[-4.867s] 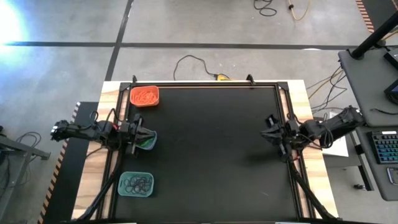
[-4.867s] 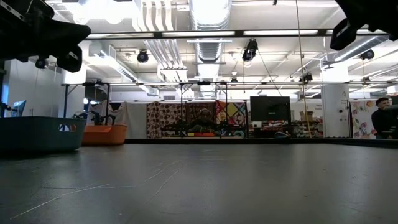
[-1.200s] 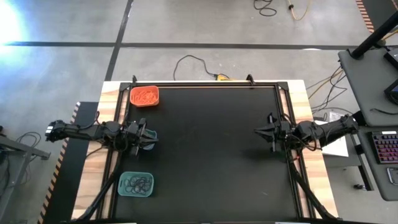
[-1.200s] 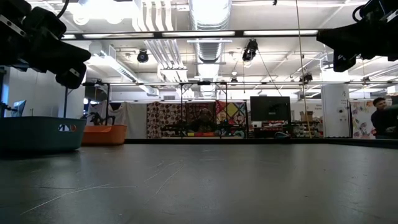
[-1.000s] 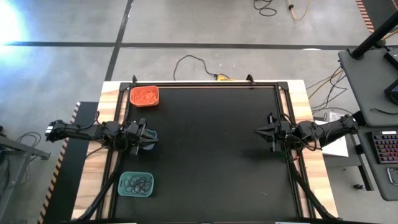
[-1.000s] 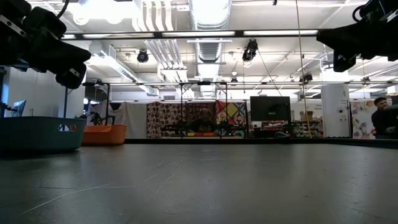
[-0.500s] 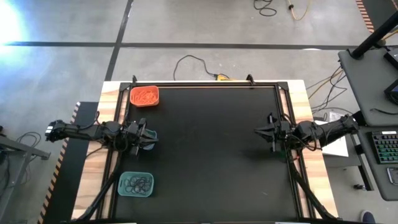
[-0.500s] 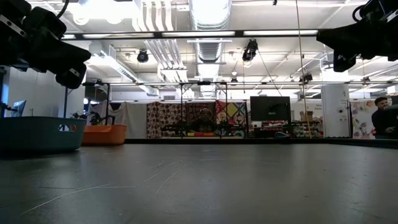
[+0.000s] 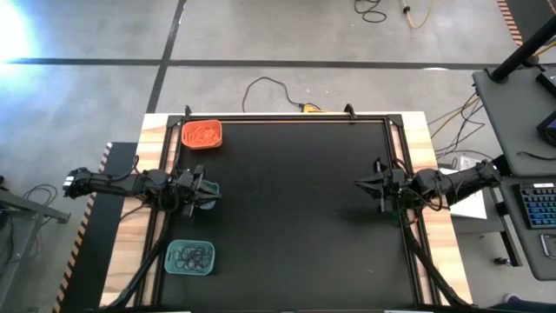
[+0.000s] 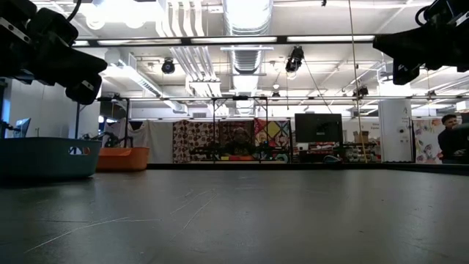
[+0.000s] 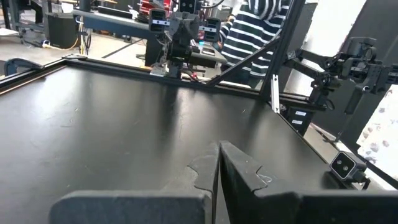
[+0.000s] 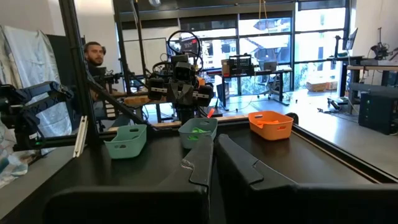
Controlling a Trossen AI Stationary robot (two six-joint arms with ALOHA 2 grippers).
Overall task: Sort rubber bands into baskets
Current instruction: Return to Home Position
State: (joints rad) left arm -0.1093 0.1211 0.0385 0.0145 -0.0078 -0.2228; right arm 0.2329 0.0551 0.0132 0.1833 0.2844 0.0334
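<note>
At opposite table [image 9: 295, 217] edges — L arm [image 9: 130, 184] & R arm [image 9: 452, 183] point inward, raised — jaws clenched.

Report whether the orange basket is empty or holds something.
The orange basket is not empty: from above, orange rubber bands cover its floor. How deep, cannot tell.

Two slim, dark, jointed arms, matte black from end to end.
The left arm [image 9: 130, 184] and the right arm [image 9: 452, 183] are chains of short black links with thin black cables looped along them. Each carries blocky matte-black fingers [image 12: 249, 177] with a stepped, notched inner edge, on a wide flat black bar.
</note>
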